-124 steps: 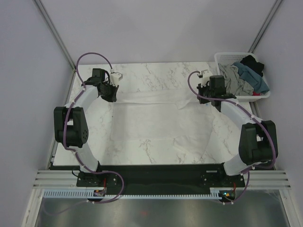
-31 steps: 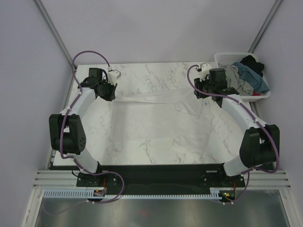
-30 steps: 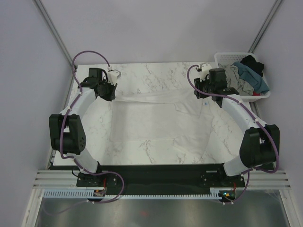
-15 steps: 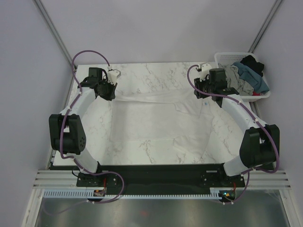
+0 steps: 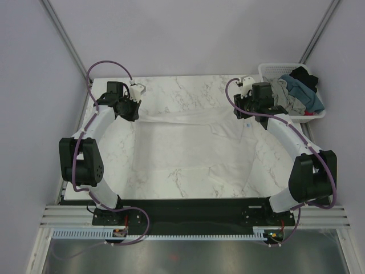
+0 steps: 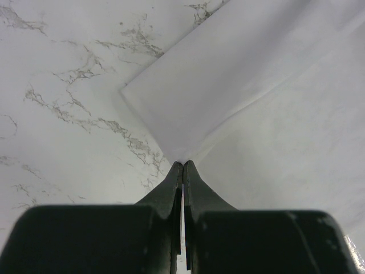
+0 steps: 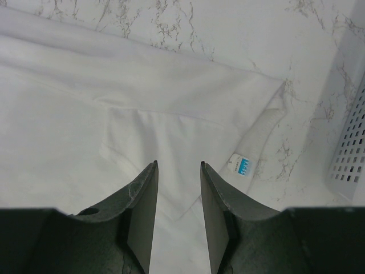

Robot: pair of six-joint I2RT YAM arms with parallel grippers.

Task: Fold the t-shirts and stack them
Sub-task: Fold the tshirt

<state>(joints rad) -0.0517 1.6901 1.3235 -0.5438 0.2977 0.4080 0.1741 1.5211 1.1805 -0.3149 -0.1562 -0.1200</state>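
Shirt (image 5: 188,151), white: spread flat across middle of worktop (image 5: 188,85), far edge drawn in a line between both hands. Other shirts (image 5: 293,91): heaped in basket (image 5: 267,71) at far right corner.

Handling, as judged:
- Treat as light, soft, limp cloth with no stiffness of its own.
- Expect sagging and creasing wherever unsupported.
- Expect dragging and bunching on worktop if pulled from one point only.
- Not fragile; no care needed beyond avoiding snags.

Where to take hold, as judged:
- Pinch at edges and corners, through one or two layers only.
- Grip two well-apart points on same edge, to keep it taut through a fold.
- Avoid middle of cloth.

Hands:
- Left hand (image 6: 182,166): clenched, tips pinching a fold at far left corner of shirt.
- Right hand (image 7: 178,168): released, jaws apart above cloth near label (image 7: 242,166), nothing between them; basket wall close by on its right.

Against earliest frame:
- Right hand now further from bases and more inward.
- Left hand in nearly same place, elbow swung outward.
- Far edge no tauter, its right end now let go.

Against frames of last second: no visible change.
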